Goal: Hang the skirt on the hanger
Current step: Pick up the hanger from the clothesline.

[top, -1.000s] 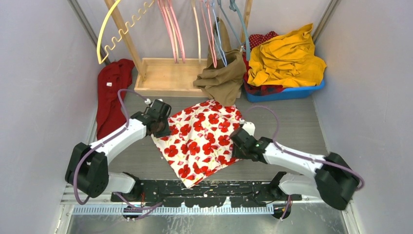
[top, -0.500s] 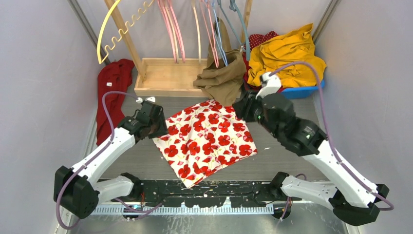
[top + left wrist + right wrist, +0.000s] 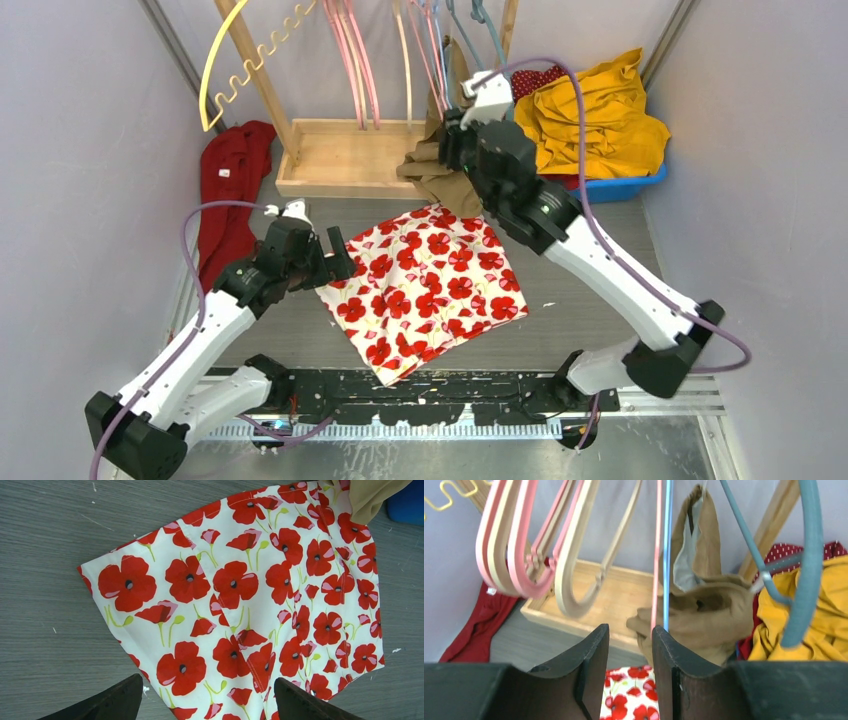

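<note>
Left end effector (image 3: 207, 706): jaws spread wide, nothing held, poised just above the near-left edge of the skirt, a position judged to be a release after the cloth was flattened. Right end effector (image 3: 629, 630): fingers partly apart with nothing between them, raised and aimed at the hanging rack, apparently so that a hanger can be fetched. A thin pink-and-blue plastic hanger (image 3: 663, 555) is seen just beyond its gap, with thick pink and cream plastic hangers (image 3: 524, 545) to the left and a tan garment draped on a hanger (image 3: 704, 615) to the right. White cotton skirt printed with red poppies (image 3: 425, 290): laid flat on the grey wood-grain tabletop (image 3: 600, 260), between the two arms, gripped by neither and not yet on any hanger. Changes from a second earlier: the left end effector, then nearly closed at the skirt's left edge, has been opened and drawn slightly back. The right arm, then low at the skirt's right edge, has been swung up to the hangers.
</note>
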### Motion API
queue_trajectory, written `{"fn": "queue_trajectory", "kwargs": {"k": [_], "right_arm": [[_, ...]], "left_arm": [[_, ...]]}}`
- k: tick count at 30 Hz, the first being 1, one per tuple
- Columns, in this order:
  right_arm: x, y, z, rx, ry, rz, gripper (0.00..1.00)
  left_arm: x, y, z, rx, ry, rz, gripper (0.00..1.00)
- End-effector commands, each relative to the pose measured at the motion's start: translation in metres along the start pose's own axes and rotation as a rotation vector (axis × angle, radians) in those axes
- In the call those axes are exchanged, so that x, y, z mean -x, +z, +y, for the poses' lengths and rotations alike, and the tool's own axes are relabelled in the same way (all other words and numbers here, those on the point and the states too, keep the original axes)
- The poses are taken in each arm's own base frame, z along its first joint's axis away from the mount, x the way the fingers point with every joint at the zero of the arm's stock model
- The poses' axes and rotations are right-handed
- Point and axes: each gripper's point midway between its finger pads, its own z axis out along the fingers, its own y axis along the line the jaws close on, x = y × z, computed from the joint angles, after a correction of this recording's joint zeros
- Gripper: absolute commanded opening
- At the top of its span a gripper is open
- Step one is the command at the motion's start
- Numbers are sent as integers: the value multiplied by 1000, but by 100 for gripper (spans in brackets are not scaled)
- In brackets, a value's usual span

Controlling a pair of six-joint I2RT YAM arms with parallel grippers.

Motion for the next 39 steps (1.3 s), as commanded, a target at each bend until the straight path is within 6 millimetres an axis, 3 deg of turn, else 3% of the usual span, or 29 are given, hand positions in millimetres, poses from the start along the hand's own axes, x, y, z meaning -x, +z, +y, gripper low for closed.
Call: {"fn": "queue_trajectory", "kwargs": {"k": [1,11,24,39], "right_arm": [[69,19,3,-15,23,-157,42],[99,37,-7,1,84,-204,32],[83,74,-36,30,167,-135,36],[81,92,-48,41,185,-113,34]], "left_arm": [[-1,-9,-4,-32,32,5,99],[-4,-15,-3,-47,40,-2,100],[-4,-17,-2,-53,39,-9,99],[-8,-13,-2,-54,37,2,99]]}}
